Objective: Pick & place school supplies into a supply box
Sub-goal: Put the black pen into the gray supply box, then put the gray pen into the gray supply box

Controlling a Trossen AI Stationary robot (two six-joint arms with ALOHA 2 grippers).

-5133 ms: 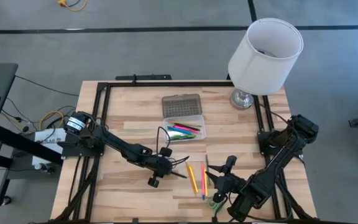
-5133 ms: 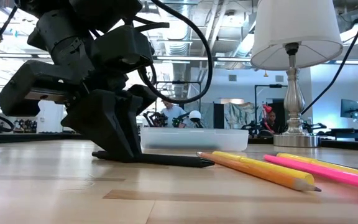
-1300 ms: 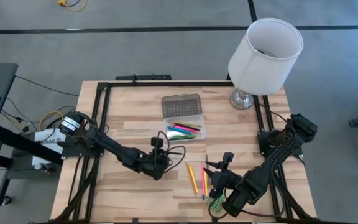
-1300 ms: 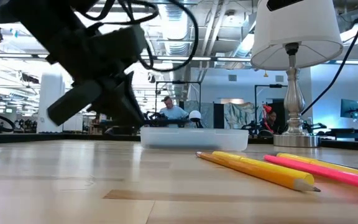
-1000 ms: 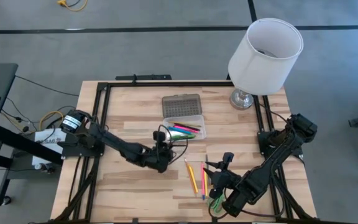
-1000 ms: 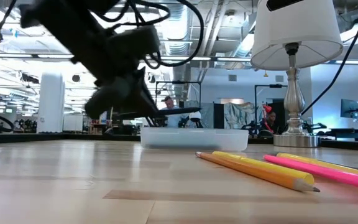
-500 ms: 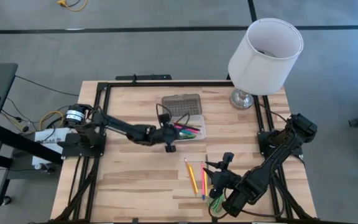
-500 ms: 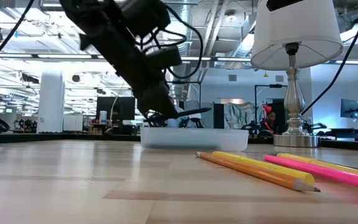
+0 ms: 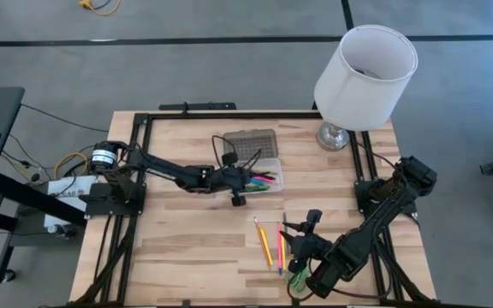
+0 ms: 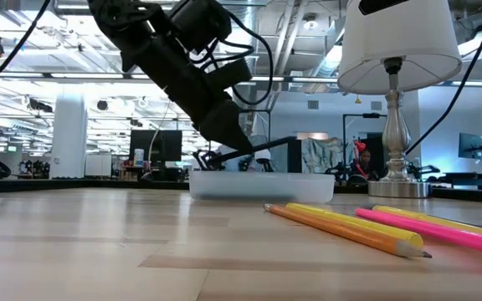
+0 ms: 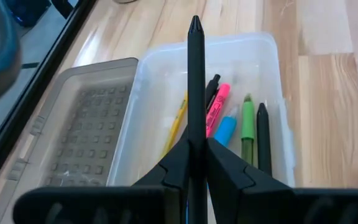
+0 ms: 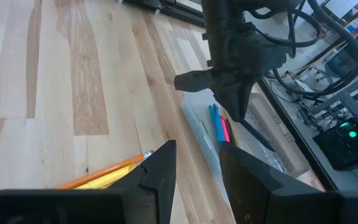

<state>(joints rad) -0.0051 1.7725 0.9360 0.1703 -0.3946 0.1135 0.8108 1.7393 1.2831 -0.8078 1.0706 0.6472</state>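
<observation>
L gripper (image 11: 196, 163) clamped on dark pen (image 11: 196, 81), pen's long axis running w/ supply box (image 11: 160, 81), tip aimed at 12 over open tray. R gripper (image 9: 302, 224), fingers apart, waits at 5 o'clock near loose pencils (image 9: 264, 244), so L arm's nearer.

Dark pen (image 11: 196, 93) above open supply box (image 11: 272, 93)

Grey floor (image 9: 229, 68) around a light wooden table (image 9: 187, 257) with a black frame, dark line across the top of the high view. White lampshade (image 9: 366, 77) on a silver base, upper right. Yellow cable (image 9: 99, 5) at top left. Low view: open lab hall behind, ceiling strip lights (image 10: 57, 75), ducts, monitors (image 10: 470, 145).
</observation>
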